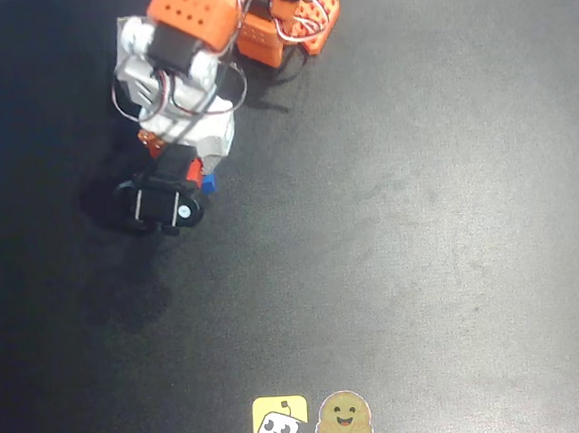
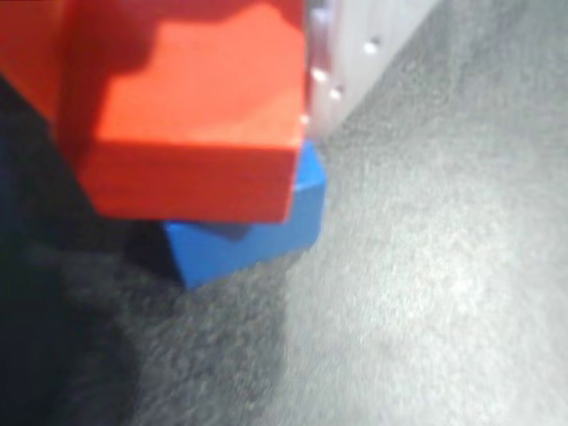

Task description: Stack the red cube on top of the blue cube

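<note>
So the arm is leaned over the left part of the dark table (image 1: 450, 214) in the overhead view, and the gripper (image 1: 194, 179) is down low with the red cube (image 2: 191, 115) in its grasp. The wrist view shows it best: the red block fills the top left, pressed up against the pale finger (image 2: 351, 62) on its right side, so the pincer looks clenched on it.

The blue cube (image 2: 244, 235) sits on the table right underneath, poking out below and to the right of the red one. From above, just a sliver of red (image 1: 194, 168) and a blue corner (image 1: 208, 185) peek out beside the black wrist housing.

It looks like the placing step, nearly done. Whether red is already touching blue or hanging just over it is hard to call from here.

Worth noting: the two aren't squared up. Red seems shifted left and twisted a bit relative to blue. Best bet is nudging it right so it's centred, lowering gently until it's seated flat, then opening slowly and lifting straight up. Releasing off-centre risks red tipping off or dragging blue sideways.

The two stickers (image 1: 311, 420) at the table's bottom edge are well out of the way.
</note>
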You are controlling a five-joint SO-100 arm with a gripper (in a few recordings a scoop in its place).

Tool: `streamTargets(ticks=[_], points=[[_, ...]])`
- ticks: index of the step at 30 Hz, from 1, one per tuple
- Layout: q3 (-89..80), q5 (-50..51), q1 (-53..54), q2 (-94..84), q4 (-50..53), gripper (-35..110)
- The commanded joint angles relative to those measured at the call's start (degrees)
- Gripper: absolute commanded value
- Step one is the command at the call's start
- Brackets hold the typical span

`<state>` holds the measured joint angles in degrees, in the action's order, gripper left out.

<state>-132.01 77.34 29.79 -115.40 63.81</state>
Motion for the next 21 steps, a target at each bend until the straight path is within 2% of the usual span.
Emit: streamTargets(ticks=[1,21], points=[[0.0,0.18,-0.7,0.44,-0.97,0],[0.62,0.09,-0.79,0.35,4.04,0]])
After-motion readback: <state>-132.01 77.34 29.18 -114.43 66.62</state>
